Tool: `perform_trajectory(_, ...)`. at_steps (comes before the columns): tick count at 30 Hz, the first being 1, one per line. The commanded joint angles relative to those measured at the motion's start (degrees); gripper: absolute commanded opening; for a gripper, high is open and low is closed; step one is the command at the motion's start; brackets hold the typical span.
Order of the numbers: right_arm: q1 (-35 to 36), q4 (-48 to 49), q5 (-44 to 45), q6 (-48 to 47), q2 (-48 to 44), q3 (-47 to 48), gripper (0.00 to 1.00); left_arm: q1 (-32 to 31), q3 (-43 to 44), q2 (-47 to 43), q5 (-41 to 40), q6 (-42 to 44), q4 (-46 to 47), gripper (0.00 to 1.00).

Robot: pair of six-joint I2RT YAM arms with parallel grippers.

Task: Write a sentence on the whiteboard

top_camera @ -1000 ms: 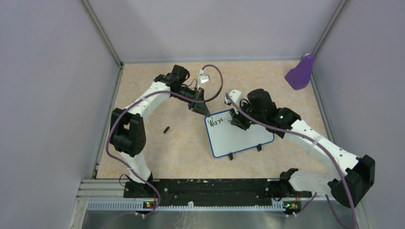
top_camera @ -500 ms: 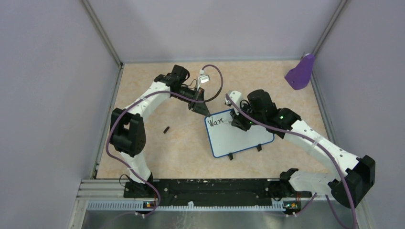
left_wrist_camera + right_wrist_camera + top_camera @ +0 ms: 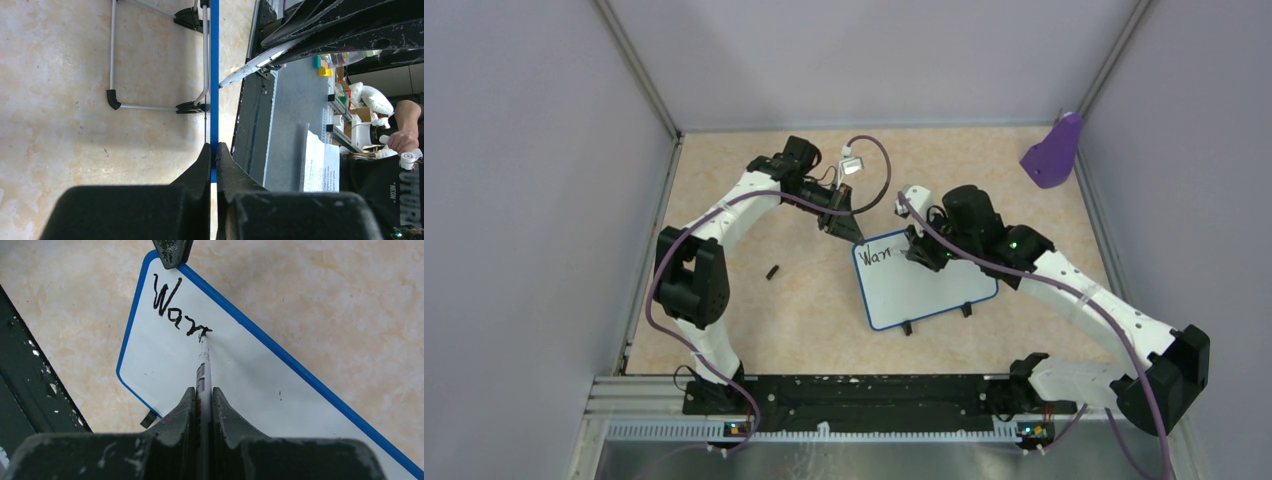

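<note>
The whiteboard (image 3: 929, 285) is propped at a tilt on the table, white with a blue rim (image 3: 214, 75) and two black feet on its near edge. My left gripper (image 3: 852, 236) (image 3: 214, 147) is shut on the board's far left corner, pinching the rim. My right gripper (image 3: 921, 254) (image 3: 203, 392) is shut on a white marker (image 3: 203, 371), whose tip touches the board. The sentence (image 3: 176, 307) (image 3: 879, 255) reads "War" in black, with one more stroke begun at the marker's tip.
A purple scoop-shaped object (image 3: 1054, 152) leans in the far right corner. A small black cap (image 3: 773, 271) lies on the table left of the board. Grey walls enclose the table on three sides; the arms' base rail (image 3: 854, 392) runs along the near edge.
The right gripper has shifted slightly with the marker, and the writing has grown by a stroke after "War". The left arm and the board have not moved.
</note>
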Motion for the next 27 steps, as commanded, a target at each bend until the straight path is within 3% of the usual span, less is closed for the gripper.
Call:
perform_trajectory(1,-0.8,2.5,2.7,0.6,0.3,3.0,0.00,-1.4,0.3,0.8,0.3,0.9,-0.6,0.00)
perform_trajectory(11,-2.3,1.0,4.6,0.4,-1.8,1.6,0.00,-1.4,0.5,1.1,0.5,1.0,-0.7,0.00)
perform_trajectory(27,-2.0,-2.2,-0.8,-1.7,-0.4,-1.1,0.00,-1.4,0.7,1.3,0.5,1.0,-0.8,0.00)
